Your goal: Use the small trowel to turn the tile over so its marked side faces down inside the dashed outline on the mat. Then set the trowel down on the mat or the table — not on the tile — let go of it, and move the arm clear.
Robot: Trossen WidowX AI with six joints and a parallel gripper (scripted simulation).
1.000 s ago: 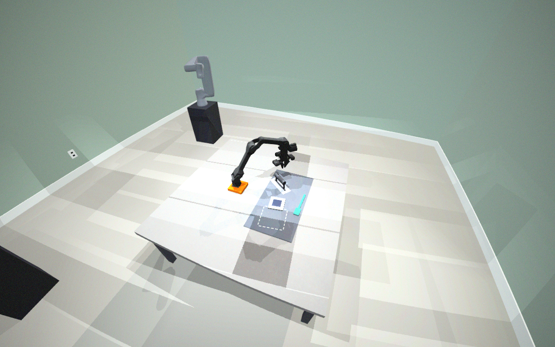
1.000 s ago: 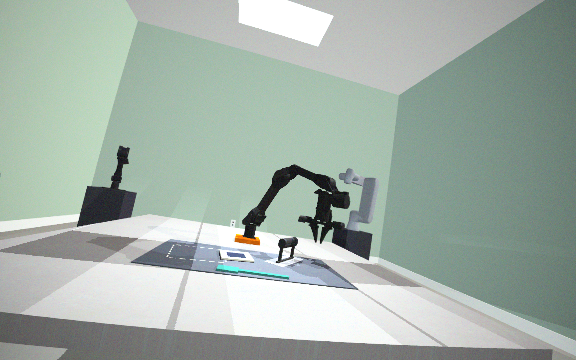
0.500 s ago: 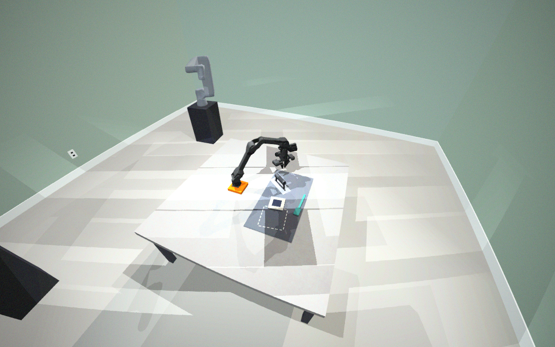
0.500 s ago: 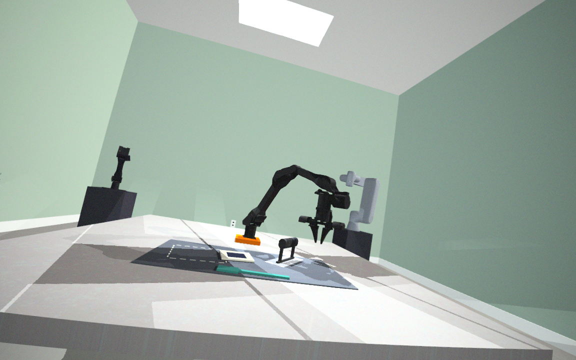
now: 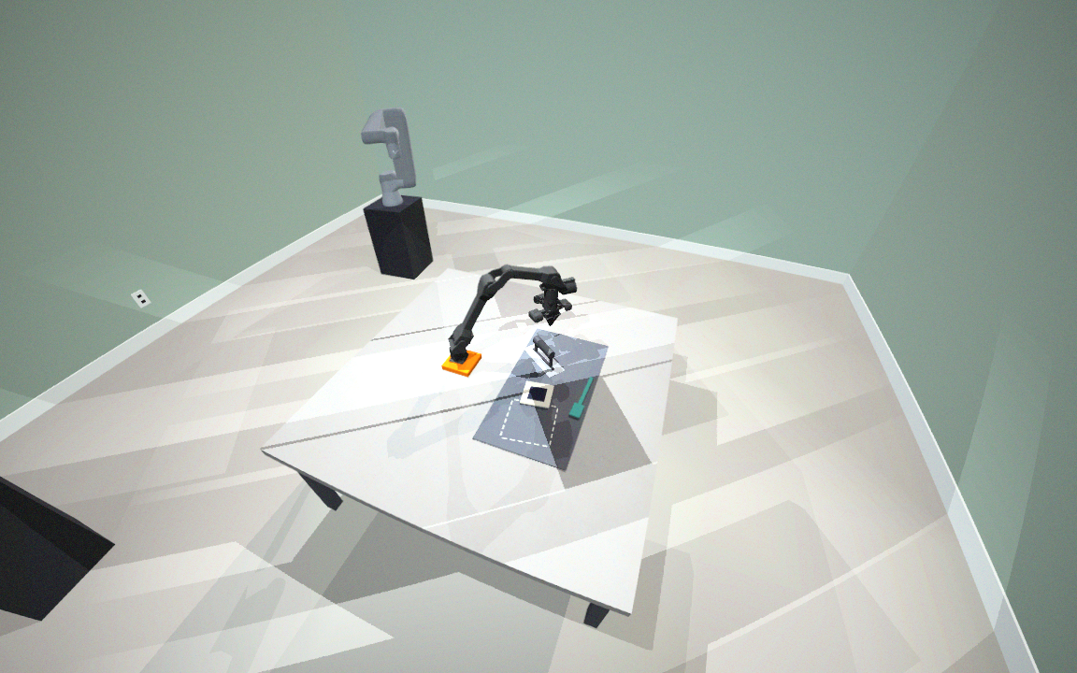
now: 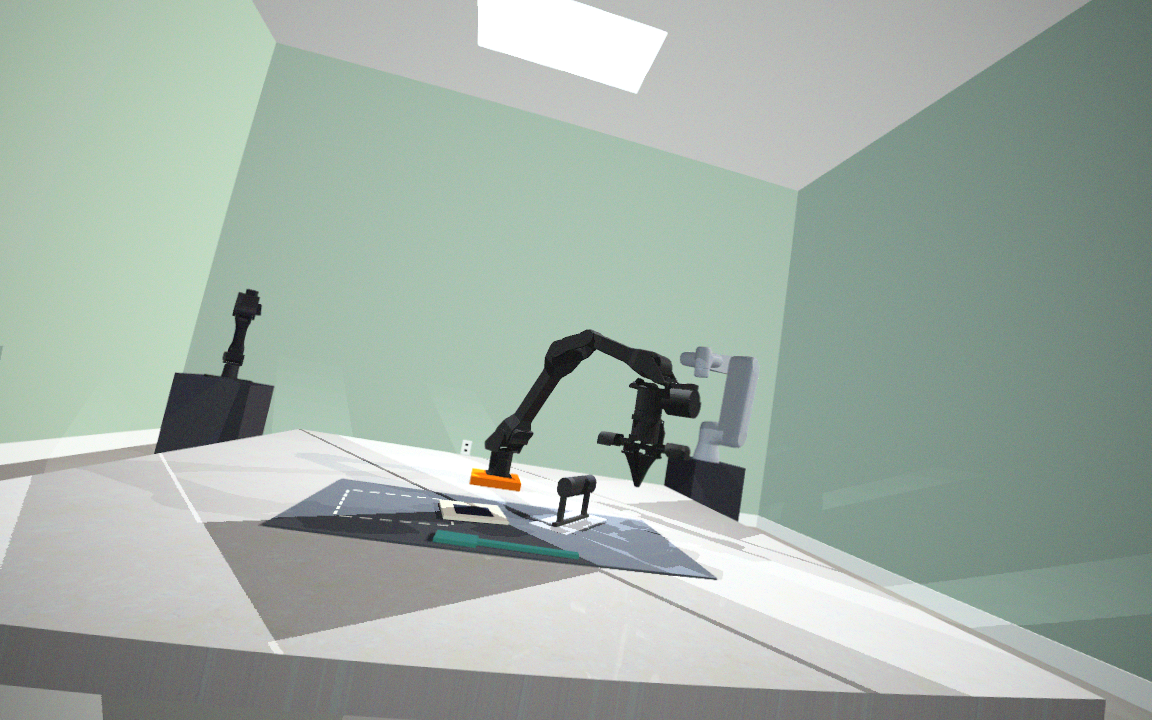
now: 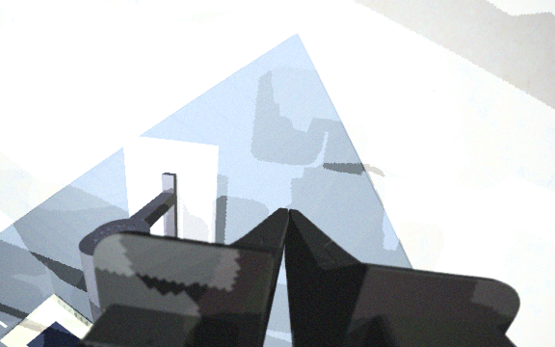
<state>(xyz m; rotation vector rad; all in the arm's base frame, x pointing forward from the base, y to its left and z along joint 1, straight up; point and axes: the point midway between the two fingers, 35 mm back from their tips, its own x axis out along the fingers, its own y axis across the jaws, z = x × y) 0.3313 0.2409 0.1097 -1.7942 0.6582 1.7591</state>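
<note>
My gripper (image 5: pixel 552 322) (image 6: pixel 636 484) (image 7: pixel 288 210) is shut, with nothing between its fingertips. It points down, above the mat's end near the trowel. The trowel (image 5: pixel 543 346) (image 6: pixel 576 486) (image 7: pixel 196 161) has a flat white blade on the mat (image 5: pixel 563 456) (image 6: pixel 669 557) (image 7: pixel 302 96) and a raised dark handle; the gripper partly hides it in the wrist view. The cream tile (image 5: pixel 538 393) (image 6: pixel 472 511) (image 7: pixel 56 334) lies flat with its dark-blue marked square up, beside the dashed outline (image 5: pixel 500 437) (image 6: pixel 347 490); only its corner shows in the wrist view.
A teal long-handled flat tool (image 5: pixel 582 399) (image 6: pixel 499 543) lies along the mat's edge, beside the tile. The arm's orange base (image 5: pixel 461 363) (image 6: pixel 495 480) stands on the table beside the mat. The trowel's handle rises between the gripper and the tile.
</note>
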